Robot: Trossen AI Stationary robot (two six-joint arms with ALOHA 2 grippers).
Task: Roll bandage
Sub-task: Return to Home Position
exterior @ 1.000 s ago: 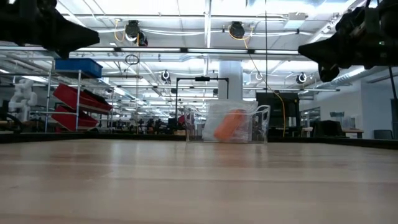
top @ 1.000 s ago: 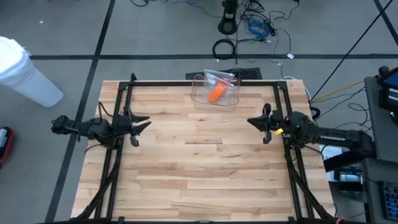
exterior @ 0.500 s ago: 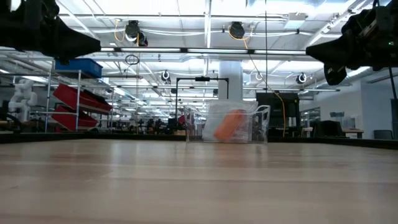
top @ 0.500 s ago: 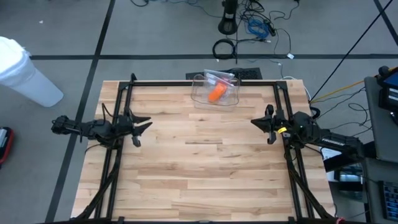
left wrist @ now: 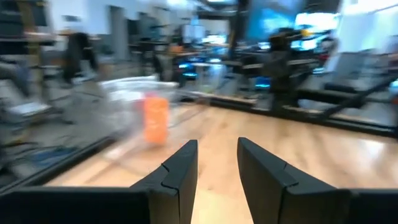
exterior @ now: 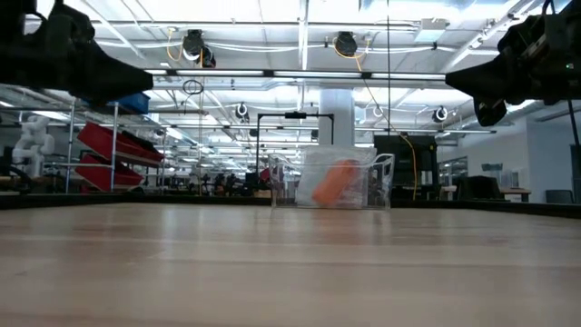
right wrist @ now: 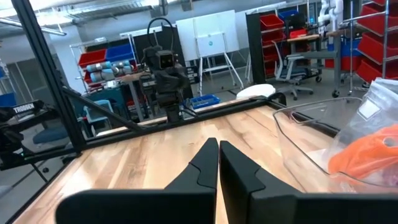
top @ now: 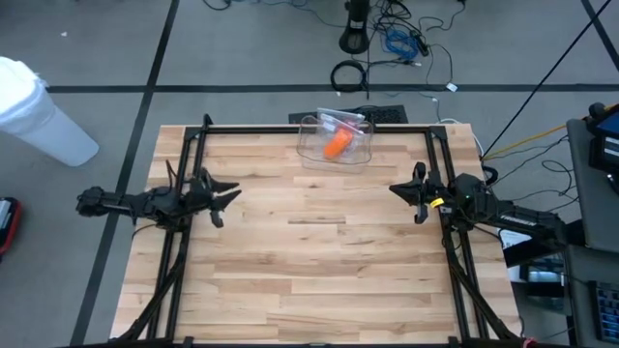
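While inside the bin (top: 309, 147), the orange bandage (top: 337, 145) leans diagonally.

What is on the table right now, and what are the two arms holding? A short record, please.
Container: transparent bin, middle of the table's far edge
Contents: zip bag with orange bandage
Left gripper: open, empty, above the left side
Right gripper: shut, empty, above the right side

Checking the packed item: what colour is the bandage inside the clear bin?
Orange; the bandage shows best in the high view, inside the clear bin.
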